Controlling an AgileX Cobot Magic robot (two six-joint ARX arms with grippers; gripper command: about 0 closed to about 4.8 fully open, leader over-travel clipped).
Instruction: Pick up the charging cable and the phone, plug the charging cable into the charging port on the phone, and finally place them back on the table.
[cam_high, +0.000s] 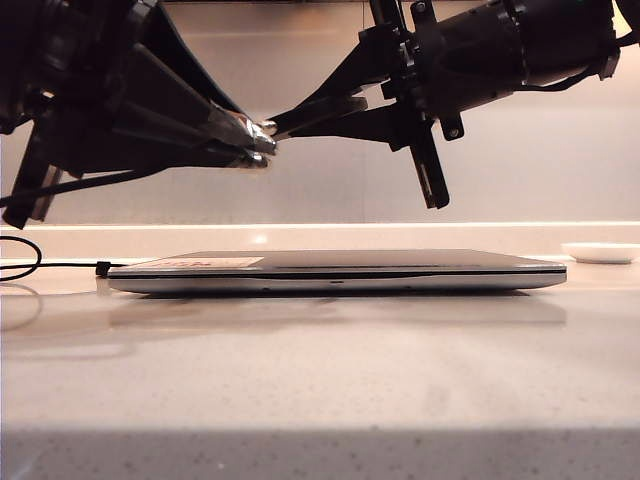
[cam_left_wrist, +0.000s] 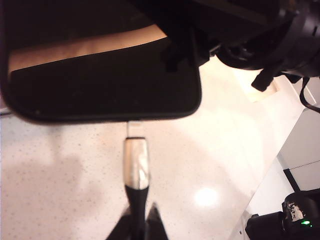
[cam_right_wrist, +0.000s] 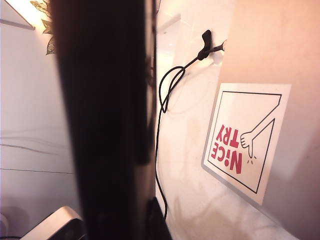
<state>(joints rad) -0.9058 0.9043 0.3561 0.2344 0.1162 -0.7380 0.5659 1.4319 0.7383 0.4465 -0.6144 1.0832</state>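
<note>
Table (cam_high: 320, 390): shiny pale stone under the laptop (cam_high: 340, 270).
Phone (cam_left_wrist: 100, 80): stiff, slippery; right gripper (cam_high: 275, 127) clenched on it above laptop.
Charging cable (cam_left_wrist: 136, 165): bendy; left gripper (cam_left_wrist: 140, 222) pinches its collar above laptop.

Black phone (cam_left_wrist: 105, 80) held aloft above pale speckled table (cam_high: 320, 380), roughly level, short edge at six o'clock in left wrist view; charging cable (cam_left_wrist: 136, 165) silvery plug tip entering port (cam_left_wrist: 134, 121) there; black cord looping on table (cam_right_wrist: 167, 90).

Edge-on phone (cam_right_wrist: 107, 125) (black) beside looped charging cable (cam_right_wrist: 167, 95)
</note>
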